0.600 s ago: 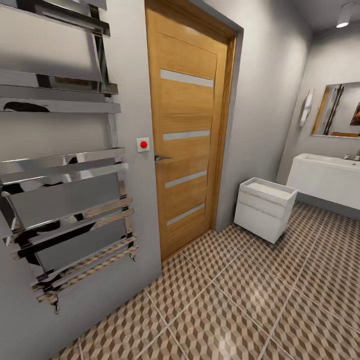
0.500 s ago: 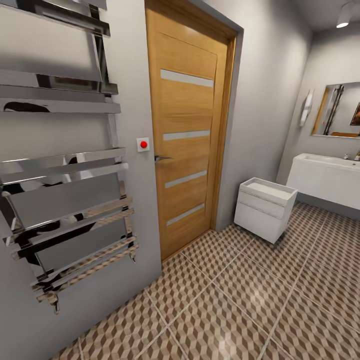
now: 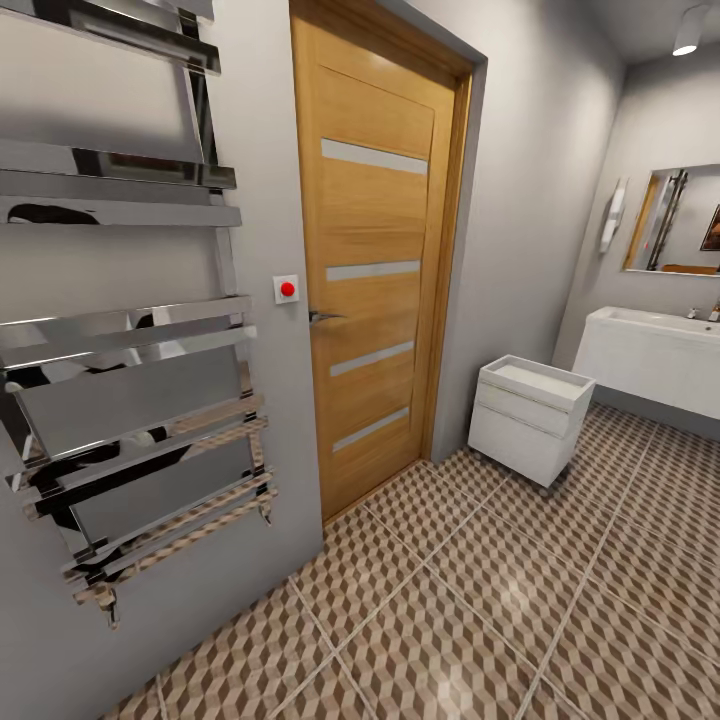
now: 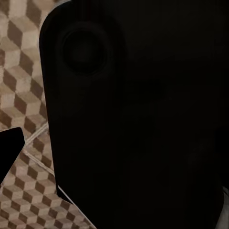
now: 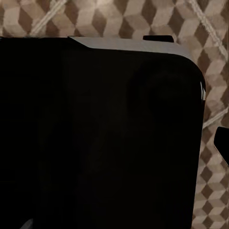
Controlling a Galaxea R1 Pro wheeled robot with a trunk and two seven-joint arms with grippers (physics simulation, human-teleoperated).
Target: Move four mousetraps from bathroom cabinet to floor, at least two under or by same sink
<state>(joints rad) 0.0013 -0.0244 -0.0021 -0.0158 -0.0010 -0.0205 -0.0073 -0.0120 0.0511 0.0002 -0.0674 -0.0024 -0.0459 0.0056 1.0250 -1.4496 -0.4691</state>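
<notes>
Bathroom floor (image 3: pixel 480 620) leads past a wooden door (image 3: pixel 375 260) to the white sink (image 3: pixel 650 355); jaws' state cannot be told

Brown-beige cube-patterned bathroom floor (image 3: pixel 480 620) — honey-orange wooden door (image 3: pixel 375 260), white sink (image 3: pixel 650 360), white drawer unit (image 3: pixel 528 418).

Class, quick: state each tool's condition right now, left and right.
Left tool: cannot be told; a dark body blocks the left wrist view above the floor.
Right tool: cannot be told; the right wrist view is likewise blocked.
</notes>
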